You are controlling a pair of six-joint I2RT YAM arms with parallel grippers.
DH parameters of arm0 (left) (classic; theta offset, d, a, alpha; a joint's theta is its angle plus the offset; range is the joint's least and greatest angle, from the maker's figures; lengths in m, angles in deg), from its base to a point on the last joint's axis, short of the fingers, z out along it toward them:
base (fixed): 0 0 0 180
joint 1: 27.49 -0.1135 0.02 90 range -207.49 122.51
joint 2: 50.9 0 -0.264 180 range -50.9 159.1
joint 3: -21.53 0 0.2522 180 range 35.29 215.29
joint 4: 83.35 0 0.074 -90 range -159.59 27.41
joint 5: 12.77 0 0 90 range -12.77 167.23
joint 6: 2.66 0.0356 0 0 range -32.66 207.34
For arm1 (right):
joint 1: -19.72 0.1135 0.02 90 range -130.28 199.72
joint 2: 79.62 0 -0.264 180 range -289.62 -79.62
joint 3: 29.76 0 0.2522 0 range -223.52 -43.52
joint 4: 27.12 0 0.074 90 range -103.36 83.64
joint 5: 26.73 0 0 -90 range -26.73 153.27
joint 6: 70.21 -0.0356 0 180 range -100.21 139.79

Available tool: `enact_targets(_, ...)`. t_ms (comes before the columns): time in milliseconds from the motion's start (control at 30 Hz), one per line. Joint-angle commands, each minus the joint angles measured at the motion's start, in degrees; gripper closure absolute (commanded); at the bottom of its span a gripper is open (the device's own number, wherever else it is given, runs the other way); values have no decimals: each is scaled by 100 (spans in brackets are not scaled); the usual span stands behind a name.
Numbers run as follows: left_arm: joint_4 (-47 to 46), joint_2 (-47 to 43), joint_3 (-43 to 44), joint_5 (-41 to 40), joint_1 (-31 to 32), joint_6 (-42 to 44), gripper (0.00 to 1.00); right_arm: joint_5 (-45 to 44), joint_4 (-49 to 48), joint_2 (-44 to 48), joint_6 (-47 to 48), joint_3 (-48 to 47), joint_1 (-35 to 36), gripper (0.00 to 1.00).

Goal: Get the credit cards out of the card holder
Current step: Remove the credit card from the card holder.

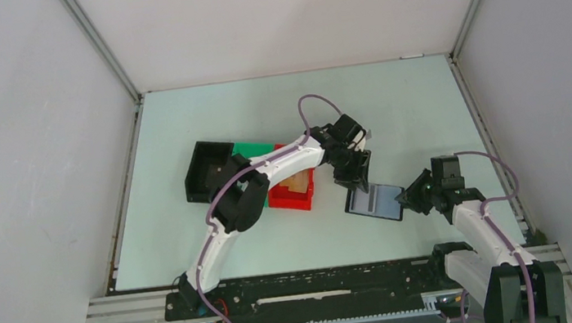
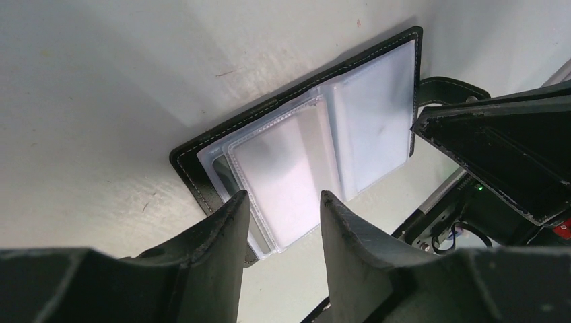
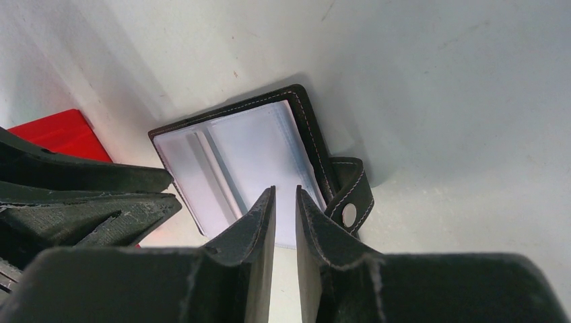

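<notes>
The card holder [image 1: 374, 202] lies open on the bench [image 1: 260, 107], nearer the near edge and right of the middle, well in from the right edge. Its clear sleeves [image 2: 374, 114] face up, and one of the credit cards [image 2: 283, 161] shows pale inside the sleeve on top. No card is out yet.

The left gripper [image 2: 284, 196] hangs over that sleeve's open end with its fingers apart and nothing between them. The right gripper [image 3: 285, 192] sits at the holder's opposite edge, beside the snap tab [image 3: 350, 202]. Its fingers are close together with only a slit between them, and I cannot tell whether they nip the cover or merely press on it.

The step in hand looks like the first pull. For that, the right gripper should pin the black cover firmly so the holder cannot slide toward the red bin [image 1: 293, 193]. The left gripper should come down low and take the card's bare edge, not the plastic around it. A pinch on both layers would likely lift the whole holder. Then it should draw the card straight along the sleeve's length, flat to the bench and slowly, watching that the card moves and the sleeve does not
</notes>
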Motion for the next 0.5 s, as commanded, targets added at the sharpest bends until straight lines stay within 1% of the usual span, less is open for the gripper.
enact_targets(0,39,-16,130,2,-15,97,51,7,-114,-17,57,14,-18,75)
enact_targets(233,10,104,223,236,4,95,52,-9,-103,-16,66,14,-18,75)
enact_targets(467,10,180,240,258,28,82,51,-27,-65,19,69,14,-20,75)
